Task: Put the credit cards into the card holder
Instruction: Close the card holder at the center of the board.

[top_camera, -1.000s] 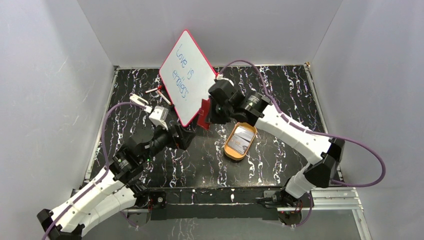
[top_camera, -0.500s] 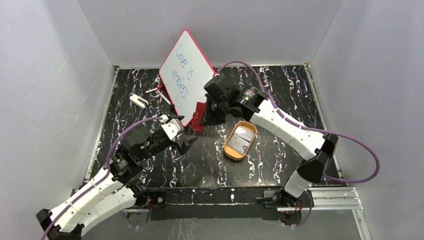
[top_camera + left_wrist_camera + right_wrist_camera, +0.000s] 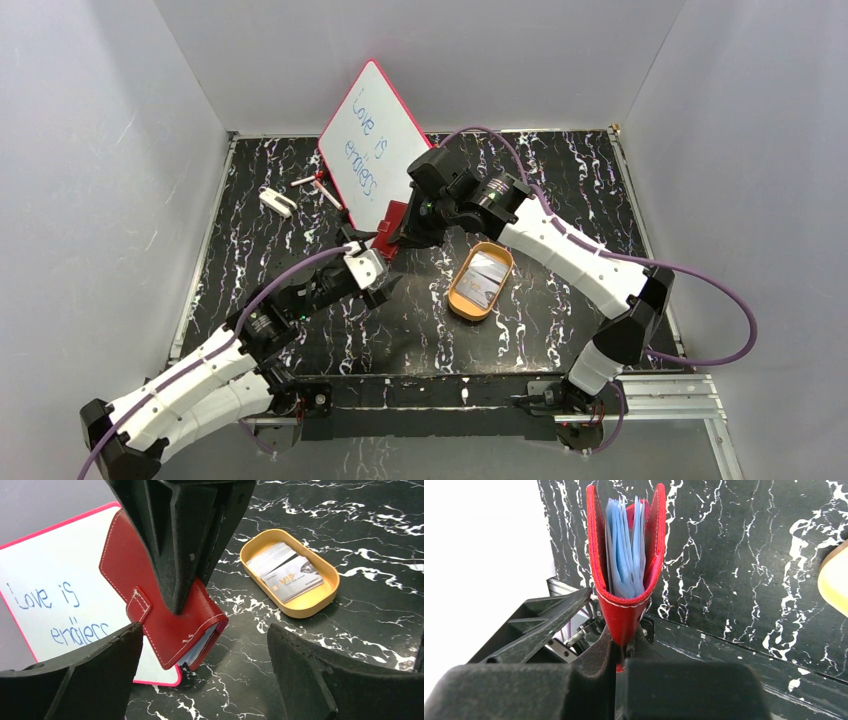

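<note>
Black left gripper (image 3: 383, 288), jaws wide and empty, hovers just left of the orange tray (image 3: 300, 612). Between them the red card holder (image 3: 175, 635) hangs pinched by its fold in the right gripper (image 3: 623, 652). The credit cards (image 3: 290, 572) lie lengthwise in the tray, right of the free left gripper.
</note>
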Action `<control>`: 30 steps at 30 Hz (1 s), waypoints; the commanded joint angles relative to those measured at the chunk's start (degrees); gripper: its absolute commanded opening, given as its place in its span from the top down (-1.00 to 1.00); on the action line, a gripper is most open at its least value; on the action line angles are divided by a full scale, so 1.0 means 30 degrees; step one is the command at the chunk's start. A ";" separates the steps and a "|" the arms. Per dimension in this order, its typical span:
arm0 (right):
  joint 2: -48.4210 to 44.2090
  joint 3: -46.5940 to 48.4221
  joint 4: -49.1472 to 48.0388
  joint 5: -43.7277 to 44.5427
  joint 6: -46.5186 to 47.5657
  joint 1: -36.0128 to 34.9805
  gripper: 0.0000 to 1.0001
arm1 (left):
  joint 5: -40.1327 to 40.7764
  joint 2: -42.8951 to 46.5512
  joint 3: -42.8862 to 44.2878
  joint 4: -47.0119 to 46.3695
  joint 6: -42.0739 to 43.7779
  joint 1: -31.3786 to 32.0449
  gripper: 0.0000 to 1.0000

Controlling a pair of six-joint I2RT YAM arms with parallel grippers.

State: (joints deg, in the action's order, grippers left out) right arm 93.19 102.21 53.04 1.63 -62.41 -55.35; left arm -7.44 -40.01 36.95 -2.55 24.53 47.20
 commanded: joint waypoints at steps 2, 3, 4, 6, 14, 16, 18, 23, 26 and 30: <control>0.0022 0.0040 -0.1463 -0.0425 -0.1009 0.0065 1.00 | 0.3436 -0.0643 -0.0491 -0.2598 0.0567 0.0323 -0.69; 0.0022 -0.0009 -0.1523 -0.0425 -0.1020 0.0080 1.00 | 0.3999 -0.0807 -0.0507 -0.2819 0.0719 0.0347 -0.59; 0.0022 -0.0041 -0.1582 -0.0426 -0.1004 0.0060 1.00 | 0.4439 -0.0963 -0.0535 -0.2997 0.0925 0.0412 -0.48; -0.0007 -0.0126 -0.1687 -0.0426 -0.1021 0.0058 1.00 | 0.5298 -0.1194 -0.0643 -0.3429 0.1343 0.0513 -0.36; -0.0119 -0.0447 -0.2165 -0.1209 -0.1073 0.0054 1.00 | 0.6052 -0.2004 -0.0439 -0.4044 0.2070 0.1178 0.09; -0.0154 -0.0523 -0.2283 -0.1238 -0.1059 0.0055 1.00 | 0.5973 -0.2069 -0.0408 -0.4100 0.2019 0.1367 0.20; -0.0155 -0.0541 -0.2377 -0.1324 -0.1053 0.0055 1.00 | 0.5925 -0.2184 -0.0353 -0.4102 0.1977 0.1534 0.35; -0.0264 -0.0634 -0.2631 -0.1536 -0.0784 0.0074 1.00 | 0.6335 -0.2425 0.0032 -0.3684 0.1602 0.1771 0.98; -0.0779 -0.1173 -0.3111 -0.1485 -0.0343 0.0054 0.45 | 0.6732 -0.1906 -0.0089 -0.3782 0.0969 0.1764 1.00; -0.2809 -0.3260 -0.4052 -0.0716 0.0157 0.0103 -0.25 | 0.7672 -0.0769 -0.0238 -0.3747 -0.0684 0.1757 1.00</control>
State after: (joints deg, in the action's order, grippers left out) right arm 91.92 97.06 44.91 -0.64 -65.82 -54.33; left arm 12.88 -46.44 35.14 -11.29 27.94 52.25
